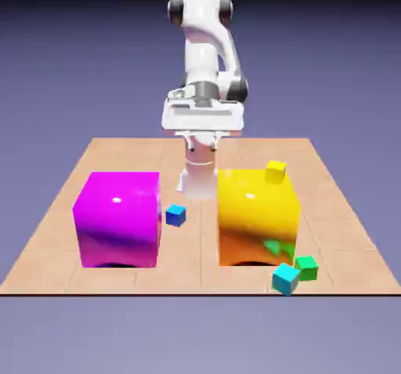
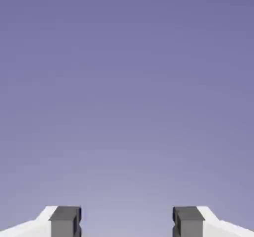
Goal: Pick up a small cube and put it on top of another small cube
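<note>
The small green cube (image 1: 306,267) lies on the table near the front edge, by the right front corner of the big yellow block (image 1: 258,217). A tiny cyan cube (image 1: 286,278) sits right against it on its left. My gripper (image 1: 201,134) hangs high at the back of the table, far from both cubes. In the hand view the gripper (image 2: 126,221) is open, its two grey fingertips (image 2: 64,222) wide apart with nothing between them. That view shows only the blue-violet backdrop, no cube.
A big magenta block (image 1: 117,218) stands at the exterior view's left. A tiny blue cube (image 1: 175,215) lies between the two big blocks. A small yellow cube (image 1: 275,172) rests on top of the yellow block, at its back right.
</note>
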Tool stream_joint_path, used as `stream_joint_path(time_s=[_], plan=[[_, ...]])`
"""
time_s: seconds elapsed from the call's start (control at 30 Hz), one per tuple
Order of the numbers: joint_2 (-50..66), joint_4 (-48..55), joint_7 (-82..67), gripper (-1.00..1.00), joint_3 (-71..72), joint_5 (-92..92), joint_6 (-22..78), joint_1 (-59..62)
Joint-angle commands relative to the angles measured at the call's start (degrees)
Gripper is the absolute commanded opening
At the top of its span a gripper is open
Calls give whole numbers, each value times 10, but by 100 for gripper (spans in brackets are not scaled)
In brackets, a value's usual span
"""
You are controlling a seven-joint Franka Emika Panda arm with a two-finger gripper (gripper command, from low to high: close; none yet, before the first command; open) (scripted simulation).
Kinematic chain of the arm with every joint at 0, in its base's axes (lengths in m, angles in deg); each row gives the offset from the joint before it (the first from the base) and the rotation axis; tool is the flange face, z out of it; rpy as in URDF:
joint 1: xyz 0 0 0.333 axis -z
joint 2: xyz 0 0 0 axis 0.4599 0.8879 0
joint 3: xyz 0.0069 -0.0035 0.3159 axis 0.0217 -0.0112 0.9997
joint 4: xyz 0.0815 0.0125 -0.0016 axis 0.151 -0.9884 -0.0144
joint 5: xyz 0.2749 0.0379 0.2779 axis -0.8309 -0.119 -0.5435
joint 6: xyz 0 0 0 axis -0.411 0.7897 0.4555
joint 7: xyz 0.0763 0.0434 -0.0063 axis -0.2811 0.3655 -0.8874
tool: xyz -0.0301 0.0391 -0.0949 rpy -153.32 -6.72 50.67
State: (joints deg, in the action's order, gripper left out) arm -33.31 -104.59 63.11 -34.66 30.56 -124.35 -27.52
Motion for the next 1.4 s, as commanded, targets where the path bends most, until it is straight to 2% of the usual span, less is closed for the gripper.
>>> stream_joint_path(time_s=[0.0,0.07,1.17,1.23,1.37], plan=[[0,11,-25,0,2,-9,14,15],[1,33,-75,0,6,-26,42,45],[442,444,-893,0,295,-140,719,93],[482,460,-921,0,319,-135,754,68],[532,455,-867,0,329,-88,752,-11]])
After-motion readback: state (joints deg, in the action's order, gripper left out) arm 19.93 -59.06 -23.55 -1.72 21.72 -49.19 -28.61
